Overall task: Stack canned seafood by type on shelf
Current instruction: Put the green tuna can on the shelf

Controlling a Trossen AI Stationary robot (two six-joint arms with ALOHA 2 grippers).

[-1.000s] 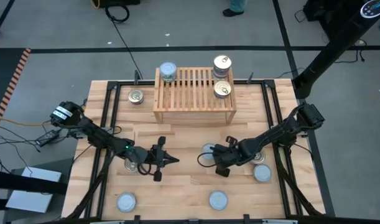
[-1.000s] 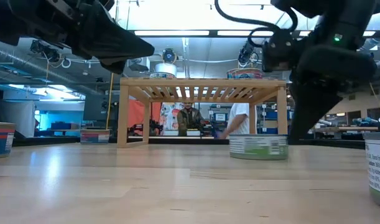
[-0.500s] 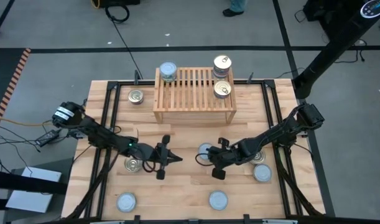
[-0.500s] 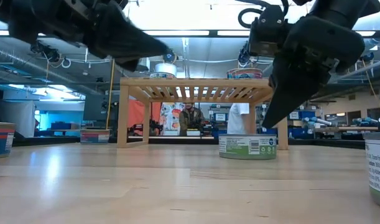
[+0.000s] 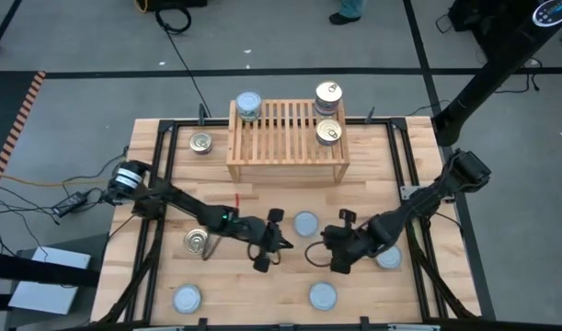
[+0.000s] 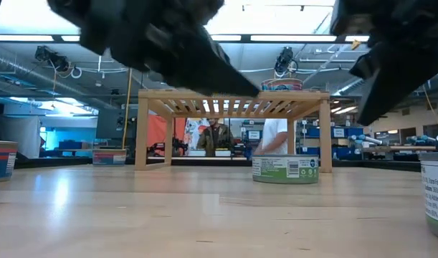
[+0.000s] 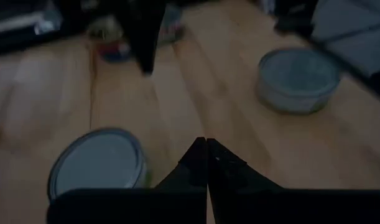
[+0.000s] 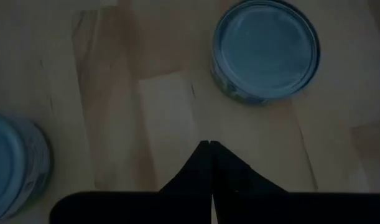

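Observation:
The wooden shelf [image 5: 288,138] stands at the table's far middle. On it are a silver-lidded tin [image 5: 248,104] and golden-lidded tins [image 5: 328,94], [image 5: 328,131]. A silver-lidded tin [image 5: 305,223] rests on its base at mid-table. My left gripper [image 5: 287,245] hovers shut just near-left of it, and my right gripper [image 5: 332,241] hovers shut just near of it. The two tips almost face each other. A golden-lidded tin [image 5: 197,242] sits beside my left arm. In the wrist views the mid-table tin [image 7: 99,165], [image 8: 264,50] lies off to one side of the shut fingers.
More silver-lidded tins stand along the near edge [image 5: 187,299], [image 5: 323,296], and one [image 5: 388,257] is half under my right arm. A golden-lidded tin [image 5: 200,142] sits left of the shelf. Black rails [image 5: 161,175] run along the table's sides.
My left gripper has swept toward the table's right, past the golden-lidded tin, still shut. My right gripper has drawn back from the mid-table tin toward the near edge and risen. That tin slid slightly toward the table's left early on, then stayed put.

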